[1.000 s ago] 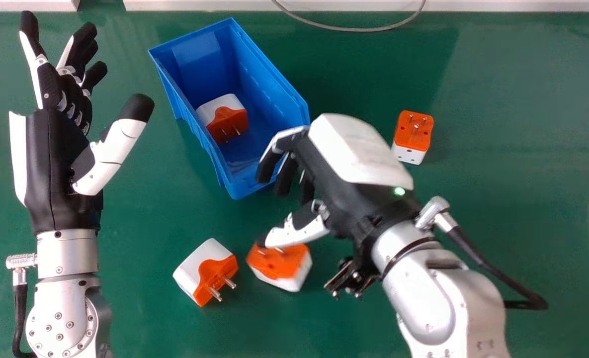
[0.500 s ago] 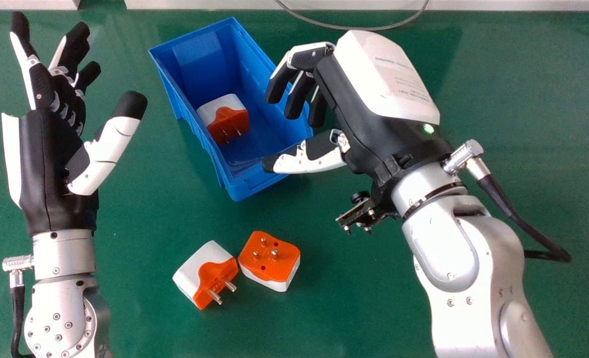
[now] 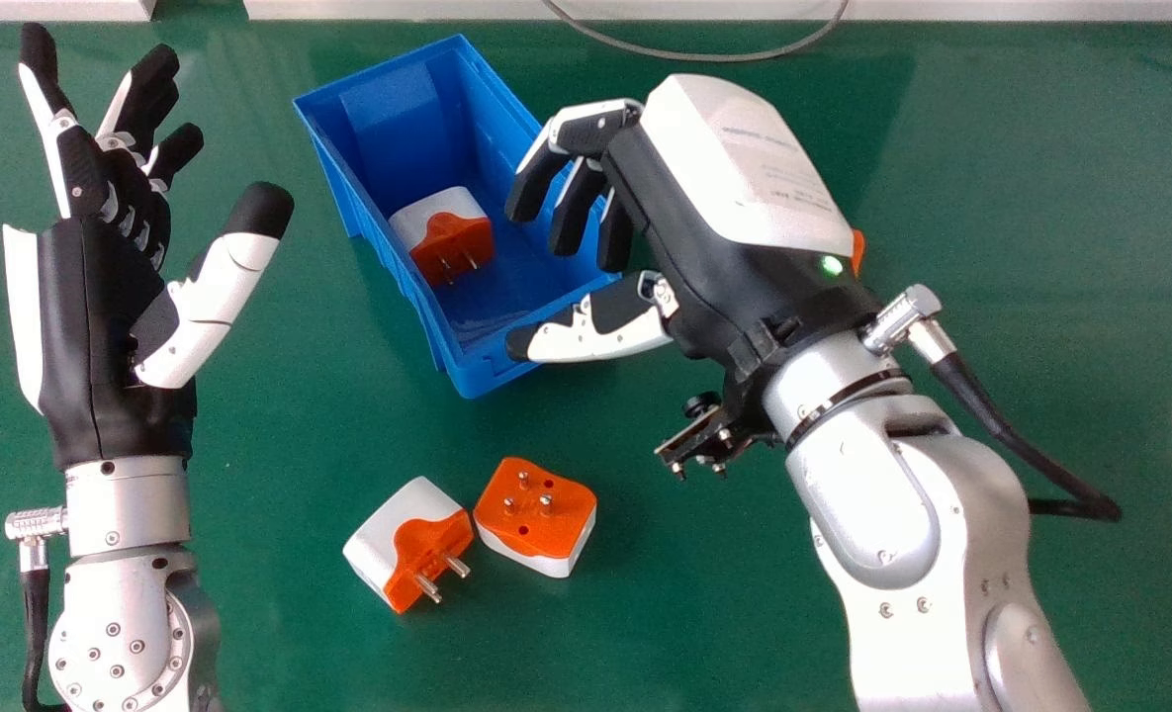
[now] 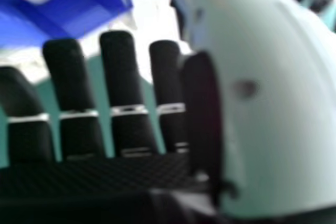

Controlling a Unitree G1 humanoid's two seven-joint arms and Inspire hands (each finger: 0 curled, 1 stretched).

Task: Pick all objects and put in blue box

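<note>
green tabletop [image 3: 704, 593]; white-orange adapter [image 3: 454, 235], metal-pronged, inside open blue box [image 3: 482, 374].

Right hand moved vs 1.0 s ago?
Yes, the right hand moved away from the robot: in the head view its thumb was short of the blue box's near end, now it's over the near rim.

An open-topped blue box [image 3: 487, 379] sits at a slant on the green table [image 3: 704, 613]. Inside, a white-and-orange adapter [image 3: 455, 235] lies with its prongs toward the box's near end. Nearer the robot, another adapter [image 3: 388, 539] lies on its side, prongs angled forward-right in pose toward the near edge; just beside it, a third adapter [image 3: 564, 509] rests orange face and pins up. A mostly hidden orange object [image 3: 857, 251] lies right of the box.
</note>
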